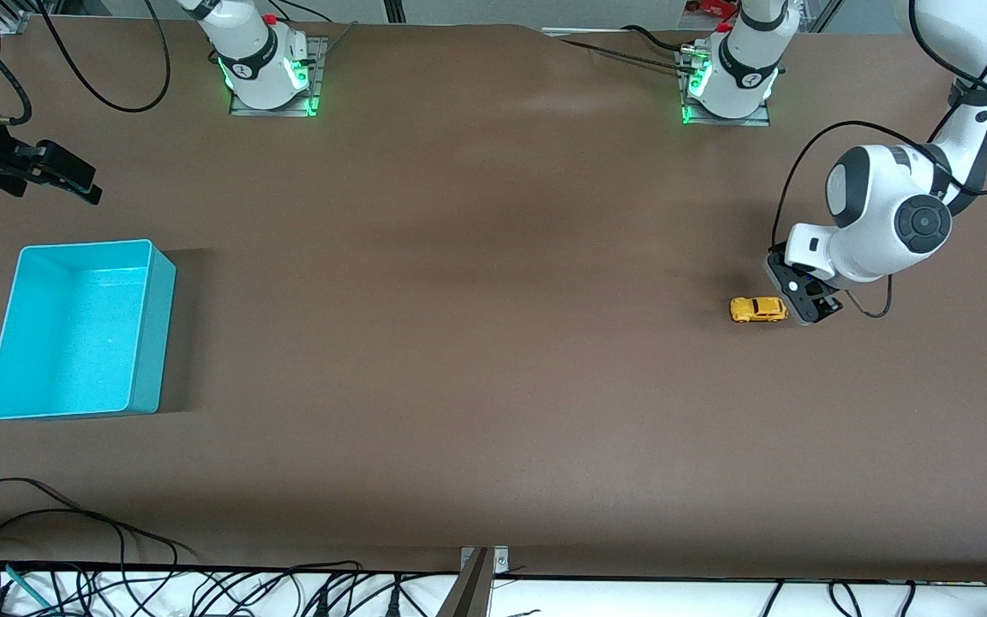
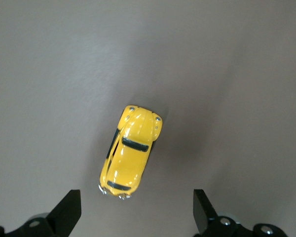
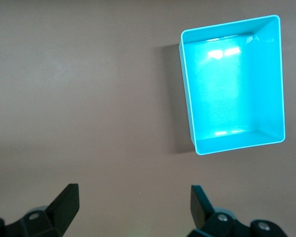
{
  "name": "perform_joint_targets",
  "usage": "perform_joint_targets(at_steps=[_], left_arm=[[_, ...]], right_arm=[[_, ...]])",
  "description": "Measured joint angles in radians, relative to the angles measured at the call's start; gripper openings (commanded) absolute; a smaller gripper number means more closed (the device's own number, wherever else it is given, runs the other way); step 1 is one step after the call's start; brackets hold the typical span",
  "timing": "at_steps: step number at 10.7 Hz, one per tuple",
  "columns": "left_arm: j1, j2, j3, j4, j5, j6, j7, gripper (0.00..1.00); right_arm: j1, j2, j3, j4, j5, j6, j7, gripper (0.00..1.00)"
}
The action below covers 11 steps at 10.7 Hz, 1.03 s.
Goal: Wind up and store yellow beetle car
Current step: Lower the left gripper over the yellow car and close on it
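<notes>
The yellow beetle car (image 1: 758, 309) stands on the brown table near the left arm's end. In the left wrist view the yellow beetle car (image 2: 130, 153) lies just ahead of the fingertips (image 2: 69, 213), not between them. My left gripper (image 1: 804, 302) is low beside the car, on the side toward the left arm's end; in its own wrist view the left gripper (image 2: 135, 212) is open and empty. My right gripper (image 1: 74, 180) hangs open and empty over bare table next to the turquoise bin (image 1: 155, 283). The right wrist view shows the right gripper (image 3: 133, 207) and the empty bin (image 3: 187, 98).
The bin stands at the right arm's end of the table. Both arm bases (image 1: 266, 68) are on the table's edge farthest from the front camera. Cables (image 1: 74, 548) lie along the edge nearest the front camera.
</notes>
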Motion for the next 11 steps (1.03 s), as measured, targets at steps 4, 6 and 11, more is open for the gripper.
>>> perform_joint_targets(at_steps=[4, 6, 11], left_arm=[[0.000, 0.074, 0.000, -0.003, 0.000, 0.109, 0.248, 1.00], [0.000, 0.103, -0.001, -0.003, 0.000, 0.138, 0.281, 1.00], [0.000, 0.127, -0.002, -0.001, 0.000, 0.165, 0.309, 0.38]], right_arm=[[0.000, 0.000, 0.000, 0.000, 0.000, 0.000, 0.000, 1.00], [0.000, 0.000, 0.000, 0.000, 0.000, 0.000, 0.000, 1.00], [0.000, 0.000, 0.000, 0.000, 0.000, 0.000, 0.000, 1.00]])
